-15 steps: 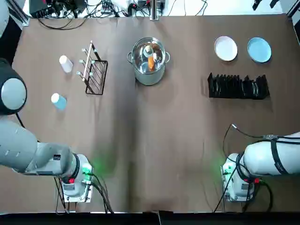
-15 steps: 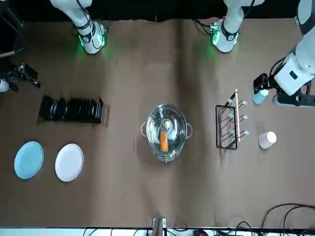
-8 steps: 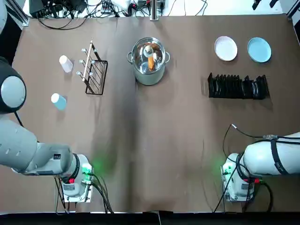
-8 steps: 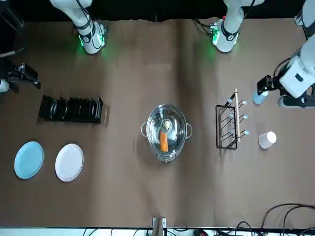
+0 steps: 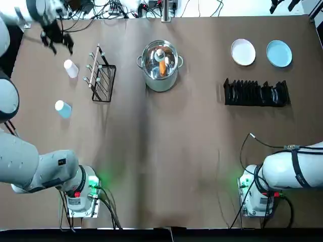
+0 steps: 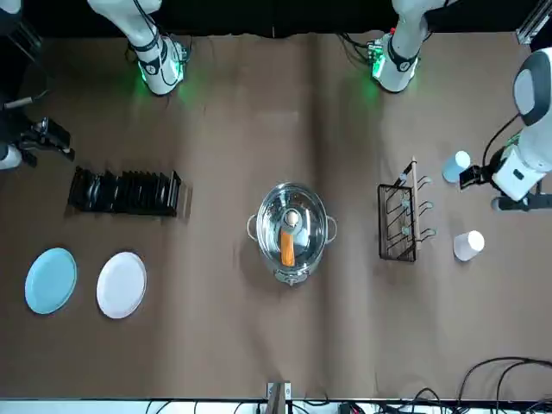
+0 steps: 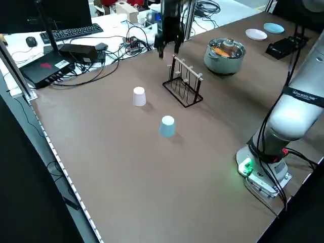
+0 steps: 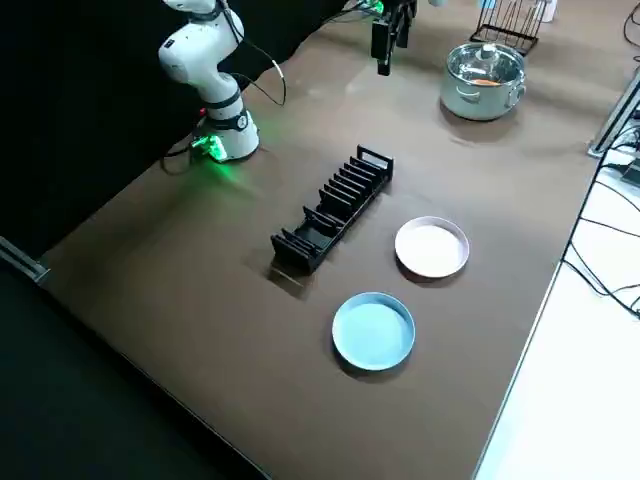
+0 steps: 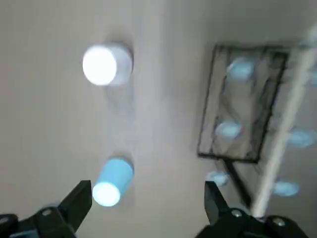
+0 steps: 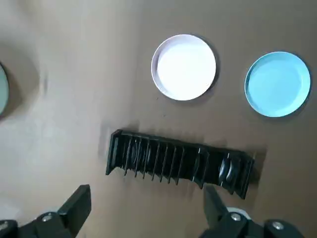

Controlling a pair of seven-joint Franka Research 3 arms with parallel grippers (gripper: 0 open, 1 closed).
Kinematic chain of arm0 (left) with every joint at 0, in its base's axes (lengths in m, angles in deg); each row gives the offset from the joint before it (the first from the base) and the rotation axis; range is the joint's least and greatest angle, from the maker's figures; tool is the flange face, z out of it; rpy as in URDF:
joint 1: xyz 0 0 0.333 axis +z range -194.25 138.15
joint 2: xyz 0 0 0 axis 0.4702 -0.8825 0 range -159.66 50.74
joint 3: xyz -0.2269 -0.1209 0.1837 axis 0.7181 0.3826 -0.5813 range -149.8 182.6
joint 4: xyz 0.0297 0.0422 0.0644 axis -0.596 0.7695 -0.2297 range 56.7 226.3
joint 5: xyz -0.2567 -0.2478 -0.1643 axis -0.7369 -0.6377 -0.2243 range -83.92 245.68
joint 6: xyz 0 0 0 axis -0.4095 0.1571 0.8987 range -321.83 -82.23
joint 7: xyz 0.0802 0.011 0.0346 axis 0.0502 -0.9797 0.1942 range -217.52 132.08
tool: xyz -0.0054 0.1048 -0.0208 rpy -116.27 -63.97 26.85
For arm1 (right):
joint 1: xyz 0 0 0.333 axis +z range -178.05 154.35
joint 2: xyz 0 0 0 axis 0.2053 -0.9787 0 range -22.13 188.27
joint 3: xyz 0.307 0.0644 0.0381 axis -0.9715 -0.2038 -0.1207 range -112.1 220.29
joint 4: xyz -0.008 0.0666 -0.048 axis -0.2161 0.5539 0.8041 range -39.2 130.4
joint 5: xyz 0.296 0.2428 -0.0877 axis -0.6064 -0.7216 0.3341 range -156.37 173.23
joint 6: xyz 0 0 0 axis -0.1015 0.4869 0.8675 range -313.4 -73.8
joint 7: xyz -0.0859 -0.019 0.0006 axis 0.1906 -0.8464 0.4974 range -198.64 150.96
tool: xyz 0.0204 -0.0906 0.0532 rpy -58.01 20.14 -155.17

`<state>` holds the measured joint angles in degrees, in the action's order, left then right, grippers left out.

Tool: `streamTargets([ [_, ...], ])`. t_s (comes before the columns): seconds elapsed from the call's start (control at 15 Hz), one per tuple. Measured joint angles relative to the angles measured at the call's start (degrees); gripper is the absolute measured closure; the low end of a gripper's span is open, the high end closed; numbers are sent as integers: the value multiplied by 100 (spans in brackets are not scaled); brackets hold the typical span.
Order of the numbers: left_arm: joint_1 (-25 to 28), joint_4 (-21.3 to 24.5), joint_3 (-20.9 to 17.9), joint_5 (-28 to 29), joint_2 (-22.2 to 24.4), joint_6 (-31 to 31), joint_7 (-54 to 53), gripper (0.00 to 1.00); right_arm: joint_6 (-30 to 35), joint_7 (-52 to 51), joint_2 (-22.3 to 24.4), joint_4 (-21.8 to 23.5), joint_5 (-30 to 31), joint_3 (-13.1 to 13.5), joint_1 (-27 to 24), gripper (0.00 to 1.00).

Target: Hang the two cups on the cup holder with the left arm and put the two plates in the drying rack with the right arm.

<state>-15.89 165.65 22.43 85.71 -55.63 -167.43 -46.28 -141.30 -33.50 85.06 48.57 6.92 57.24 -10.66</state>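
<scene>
While left end effector [image 5: 61, 49] overhangs table [image 5: 171, 146], lettering [image 7: 305, 96] unclear

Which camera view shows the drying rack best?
The right wrist view: the drying rack appears large there, its slots distinct. Top, front and both side views show it whole but smaller; the left wrist view does not show it.

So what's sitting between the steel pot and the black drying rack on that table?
Nothing; the top view shows only bare tabletop between the pot and the drying rack.
</scene>
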Motion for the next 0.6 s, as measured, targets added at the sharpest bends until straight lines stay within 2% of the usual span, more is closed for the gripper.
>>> streamTargets([
  [0.13,401,850,3,2,215,-360,-448,0,-129,-1,-8,34,15,1,-2,0],
  [0.2,816,1457,2,3,335,-726,-861,0,-181,-1,-69,52,19,6,-25,0],
  [0.33,1023,1910,0,3,386,-1212,-1029,0,-242,-1,-285,84,21,19,-82,0],
  [0.6,1190,2839,7,3,397,-2803,-1040,0,-881,3,-957,112,23,38,-476,0],
])
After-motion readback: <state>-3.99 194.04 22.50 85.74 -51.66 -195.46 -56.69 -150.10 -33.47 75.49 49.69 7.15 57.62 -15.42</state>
